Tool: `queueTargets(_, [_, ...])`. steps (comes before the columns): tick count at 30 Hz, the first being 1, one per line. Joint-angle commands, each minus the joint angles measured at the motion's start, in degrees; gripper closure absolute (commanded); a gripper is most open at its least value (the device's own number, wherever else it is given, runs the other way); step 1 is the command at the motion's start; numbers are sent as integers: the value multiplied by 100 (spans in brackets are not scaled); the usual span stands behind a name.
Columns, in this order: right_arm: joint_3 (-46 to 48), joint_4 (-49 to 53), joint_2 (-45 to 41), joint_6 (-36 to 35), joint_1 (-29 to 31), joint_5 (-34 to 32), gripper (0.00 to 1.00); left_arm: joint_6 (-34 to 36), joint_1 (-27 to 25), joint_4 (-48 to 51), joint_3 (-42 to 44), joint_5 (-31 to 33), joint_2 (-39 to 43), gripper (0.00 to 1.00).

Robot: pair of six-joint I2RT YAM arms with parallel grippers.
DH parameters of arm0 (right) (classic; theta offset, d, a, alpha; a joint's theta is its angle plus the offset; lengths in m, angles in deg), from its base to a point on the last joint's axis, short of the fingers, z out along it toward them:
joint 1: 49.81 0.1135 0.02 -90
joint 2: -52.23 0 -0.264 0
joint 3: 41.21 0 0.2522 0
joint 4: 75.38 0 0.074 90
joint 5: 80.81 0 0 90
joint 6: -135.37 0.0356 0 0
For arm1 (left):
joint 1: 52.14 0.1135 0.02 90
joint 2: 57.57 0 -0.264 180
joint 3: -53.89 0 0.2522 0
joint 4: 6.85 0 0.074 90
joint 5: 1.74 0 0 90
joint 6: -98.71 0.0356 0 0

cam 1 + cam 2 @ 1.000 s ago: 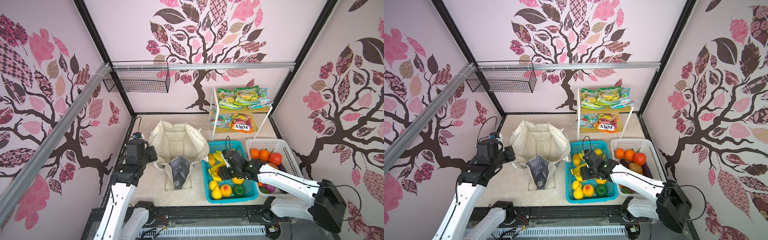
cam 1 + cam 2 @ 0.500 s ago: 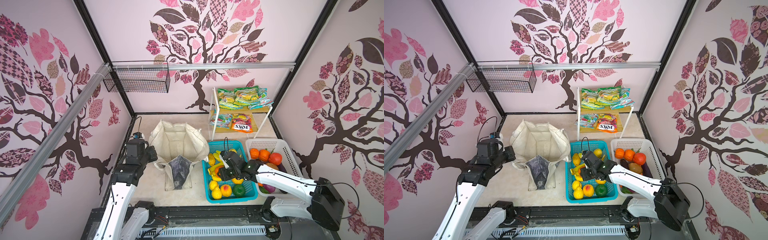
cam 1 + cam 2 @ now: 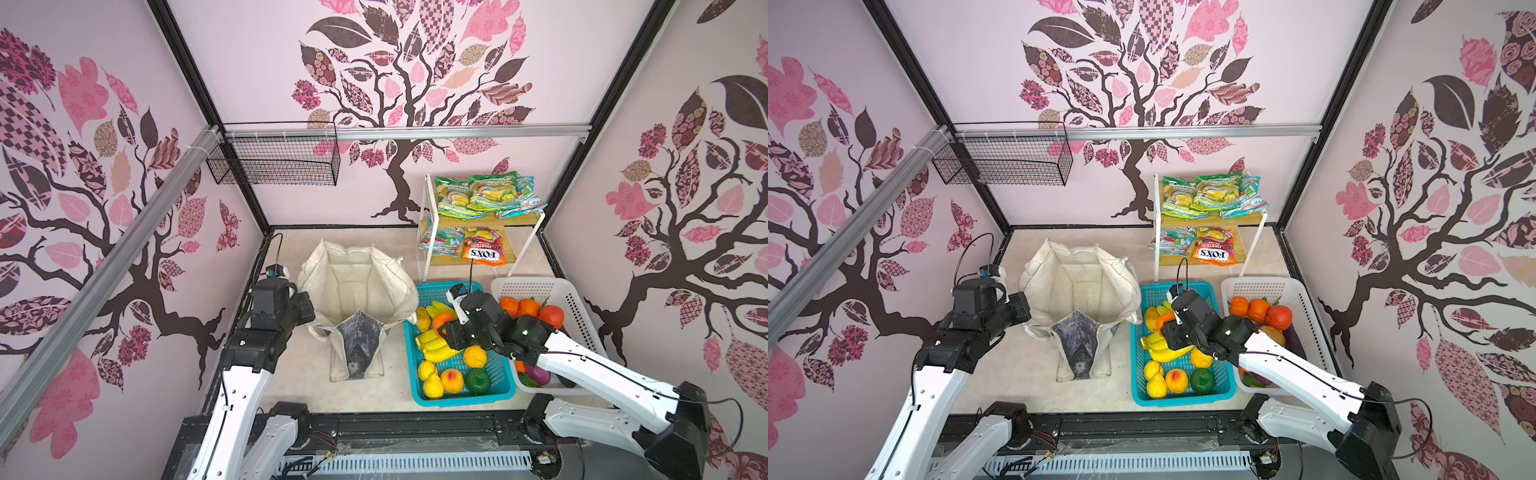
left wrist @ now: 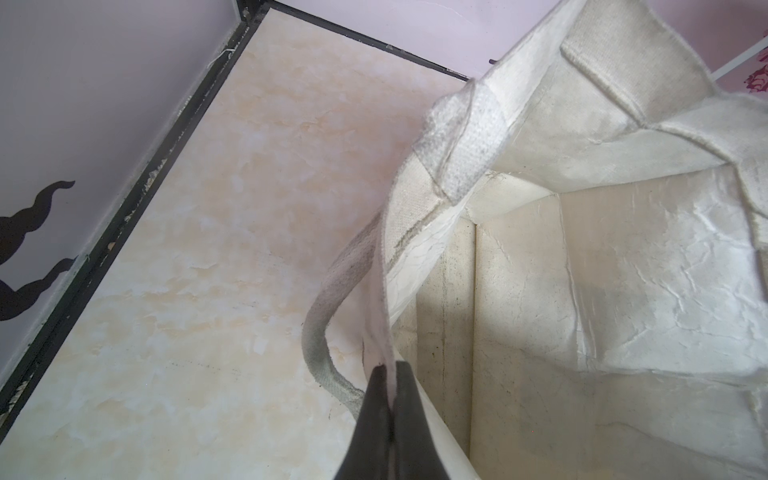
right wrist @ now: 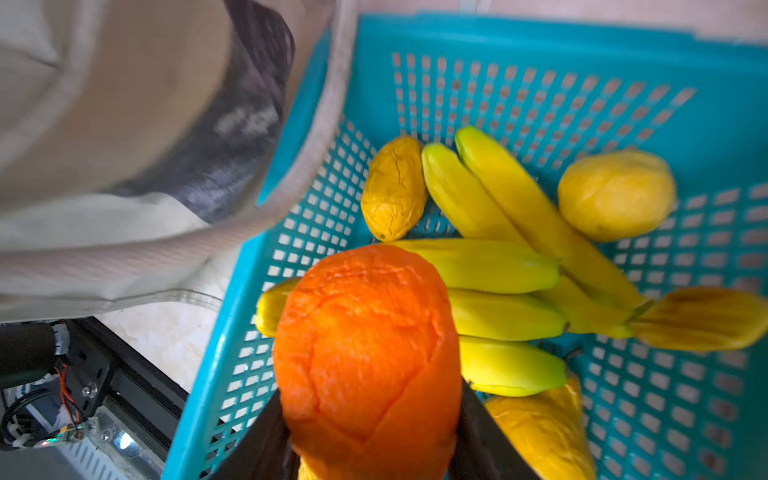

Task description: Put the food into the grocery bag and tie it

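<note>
The grocery bag (image 3: 357, 286) (image 3: 1079, 286) stands open on the floor, its dark grey panel facing the front. My left gripper (image 4: 388, 370) is shut on the bag's cream rim strap at its left side, holding the mouth open; the bag's inside (image 4: 623, 249) looks bare. My right gripper (image 5: 370, 415) is shut on an orange fruit (image 5: 365, 340) (image 3: 442, 321) (image 3: 1165, 319), lifted just over the teal basket (image 3: 457, 401) (image 3: 1183, 399). A yellow banana bunch (image 5: 498, 266) (image 3: 436, 345) lies below it among other fruit. Snack packets (image 3: 482, 195) (image 3: 1208, 195) sit on the back shelf.
A white basket (image 3: 536, 286) (image 3: 1262, 284) with oranges and vegetables stands right of the teal one. The bag's right edge (image 5: 124, 124) hangs over the teal basket's rim. A black wire basket (image 3: 274, 166) hangs on the back wall. Walls close in on three sides.
My right gripper's jaws have closed round the orange fruit and lifted it over the teal basket. The left arm and the bag have not moved.
</note>
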Motion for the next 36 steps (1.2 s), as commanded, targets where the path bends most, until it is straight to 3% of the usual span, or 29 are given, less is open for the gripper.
queueTargets(1, [-646, 295, -87, -332, 31, -341, 67, 68, 16, 12, 140, -71, 31, 100])
queueTargets(10, [-2256, 139, 877, -608, 52, 116, 68, 77, 13, 2, 155, -108, 56, 100])
queueTargets(18, [-3724, -98, 2246, -1028, 684, 177, 71, 85, 9, 5, 142, -240, -10, 100])
queueTargets(36, [-5888, 121, 5342, -1430, 874, 948, 70, 261, 16, -32, 182, -587, 57, 100])
